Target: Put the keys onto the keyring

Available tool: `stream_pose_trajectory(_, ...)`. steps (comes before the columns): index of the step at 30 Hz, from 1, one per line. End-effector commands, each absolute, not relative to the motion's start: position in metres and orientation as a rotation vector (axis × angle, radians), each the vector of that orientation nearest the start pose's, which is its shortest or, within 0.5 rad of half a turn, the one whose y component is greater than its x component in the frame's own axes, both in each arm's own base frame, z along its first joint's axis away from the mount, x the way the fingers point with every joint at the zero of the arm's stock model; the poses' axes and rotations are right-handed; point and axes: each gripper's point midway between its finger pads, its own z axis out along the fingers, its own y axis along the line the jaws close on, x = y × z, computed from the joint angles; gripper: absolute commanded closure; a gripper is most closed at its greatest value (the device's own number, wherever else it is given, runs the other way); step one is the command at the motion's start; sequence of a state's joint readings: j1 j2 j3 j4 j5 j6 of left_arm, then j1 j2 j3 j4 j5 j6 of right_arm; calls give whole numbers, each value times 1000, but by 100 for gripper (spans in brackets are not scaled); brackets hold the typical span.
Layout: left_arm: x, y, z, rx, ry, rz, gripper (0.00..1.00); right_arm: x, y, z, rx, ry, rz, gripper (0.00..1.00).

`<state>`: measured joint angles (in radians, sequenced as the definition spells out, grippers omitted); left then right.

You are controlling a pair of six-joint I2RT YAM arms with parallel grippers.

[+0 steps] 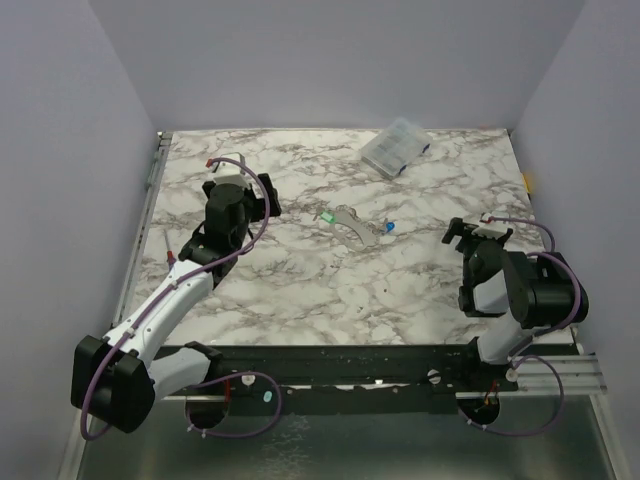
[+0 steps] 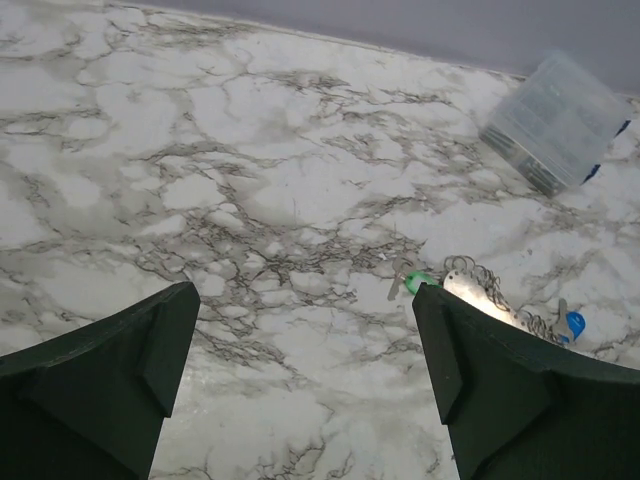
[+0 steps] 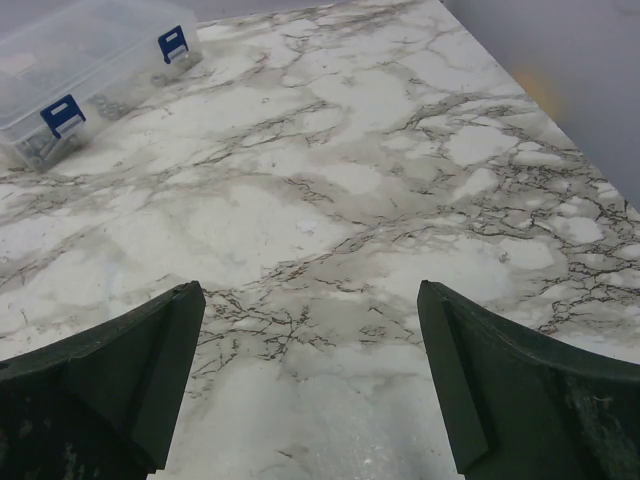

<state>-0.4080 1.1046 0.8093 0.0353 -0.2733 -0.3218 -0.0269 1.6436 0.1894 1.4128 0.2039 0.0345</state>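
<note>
The keyring (image 1: 356, 225) is a pale silvery curved band lying flat mid-table. A green-headed key (image 1: 327, 216) lies at its left end and a blue-headed key (image 1: 388, 228) at its right end, both loose on the marble. In the left wrist view the green key (image 2: 419, 281), the keyring (image 2: 482, 296) and the blue key (image 2: 574, 323) show beside the right finger. My left gripper (image 1: 246, 189) (image 2: 305, 345) is open and empty, left of the keys. My right gripper (image 1: 477, 231) (image 3: 310, 350) is open and empty, right of them; its view shows no keys.
A clear plastic compartment box (image 1: 395, 147) (image 2: 558, 120) (image 3: 80, 70) with blue latches sits at the back of the marble table (image 1: 300, 290). Grey walls close in the left, back and right sides.
</note>
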Motion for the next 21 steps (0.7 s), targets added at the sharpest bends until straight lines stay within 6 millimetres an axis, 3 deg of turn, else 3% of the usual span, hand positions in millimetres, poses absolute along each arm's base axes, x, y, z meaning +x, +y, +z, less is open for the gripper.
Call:
stream_pose_trajectory(1, 366, -97, 241, -242, 1782, -171, 1, 374, -44, 98, 208, 1563, -144, 0)
stream_pose_trajectory(11, 362, -105, 238, -127, 1804, -182, 1, 374, -44, 98, 208, 1564, -144, 0)
stream_pose_trajectory(21, 364, -104, 231, -156, 1817, -176, 1, 376, -46, 97, 228, 1568, -149, 0)
